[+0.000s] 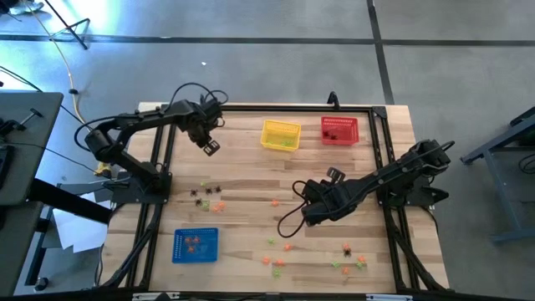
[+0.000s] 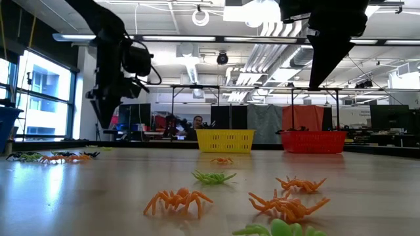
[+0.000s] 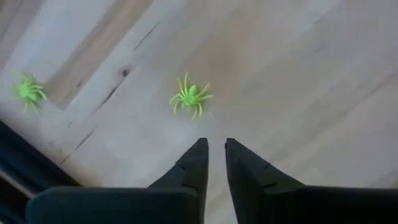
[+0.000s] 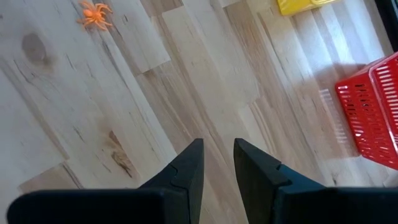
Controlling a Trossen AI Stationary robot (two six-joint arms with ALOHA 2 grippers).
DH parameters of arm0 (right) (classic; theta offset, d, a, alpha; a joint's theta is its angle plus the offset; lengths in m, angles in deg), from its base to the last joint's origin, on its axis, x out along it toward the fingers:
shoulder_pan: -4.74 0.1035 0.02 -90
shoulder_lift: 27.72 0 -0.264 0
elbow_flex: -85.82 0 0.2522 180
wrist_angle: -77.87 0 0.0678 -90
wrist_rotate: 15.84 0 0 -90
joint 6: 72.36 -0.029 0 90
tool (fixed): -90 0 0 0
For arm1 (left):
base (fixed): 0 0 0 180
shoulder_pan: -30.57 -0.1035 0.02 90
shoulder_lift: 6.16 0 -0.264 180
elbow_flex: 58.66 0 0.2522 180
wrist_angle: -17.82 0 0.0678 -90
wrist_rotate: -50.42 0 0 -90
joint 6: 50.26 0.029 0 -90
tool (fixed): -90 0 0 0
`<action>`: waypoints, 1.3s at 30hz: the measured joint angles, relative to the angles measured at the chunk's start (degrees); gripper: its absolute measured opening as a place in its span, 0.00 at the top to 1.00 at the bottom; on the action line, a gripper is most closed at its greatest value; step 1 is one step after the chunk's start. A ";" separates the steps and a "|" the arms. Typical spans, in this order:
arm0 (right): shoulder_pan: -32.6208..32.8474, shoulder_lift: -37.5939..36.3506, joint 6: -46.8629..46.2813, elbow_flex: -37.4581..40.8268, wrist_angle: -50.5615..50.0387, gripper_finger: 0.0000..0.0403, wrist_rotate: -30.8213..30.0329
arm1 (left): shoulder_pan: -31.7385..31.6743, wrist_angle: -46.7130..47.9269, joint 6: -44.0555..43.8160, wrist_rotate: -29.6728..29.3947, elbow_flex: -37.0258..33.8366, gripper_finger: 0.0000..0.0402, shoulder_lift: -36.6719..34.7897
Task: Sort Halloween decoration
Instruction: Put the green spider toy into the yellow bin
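The Halloween decorations are tiny plastic spiders, orange, light green and black, lying on the wooden table in loose groups (image 1: 206,194), (image 1: 276,257), (image 1: 351,259). In the left wrist view one green spider (image 3: 191,99) lies just beyond my left gripper (image 3: 214,143), and another (image 3: 28,92) lies farther off. That gripper (image 1: 210,147) points straight down above the table's far left part, its fingers slightly open and holding nothing. My right gripper (image 4: 217,144) hangs open over the table's middle (image 1: 303,201), slanting down, also with nothing in it. An orange spider (image 4: 94,14) lies well beyond it.
A yellow basket (image 1: 280,135) and a red basket (image 1: 338,130) stand at the far edge, and a blue basket (image 1: 195,245) stands near the front left. A black frame (image 1: 159,167) runs around the table. A cable (image 1: 284,221) loops beside the right arm.
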 joint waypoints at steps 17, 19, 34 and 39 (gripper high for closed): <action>-0.07 0.00 -0.90 0.00 1.68 0.79 1.81 | -1.29 -13.71 2.94 0.00 -6.65 0.63 0.00; -0.04 0.00 -0.89 0.00 1.68 0.79 1.94 | -1.67 -14.54 2.91 -0.02 -6.91 0.63 -0.01; -0.07 0.00 -0.90 0.00 2.36 0.79 1.90 | -5.38 -18.85 2.73 0.58 -9.76 0.63 -0.02; -0.07 0.00 -0.90 0.00 3.02 0.79 1.90 | -6.33 -18.82 1.83 1.24 -9.76 0.63 3.44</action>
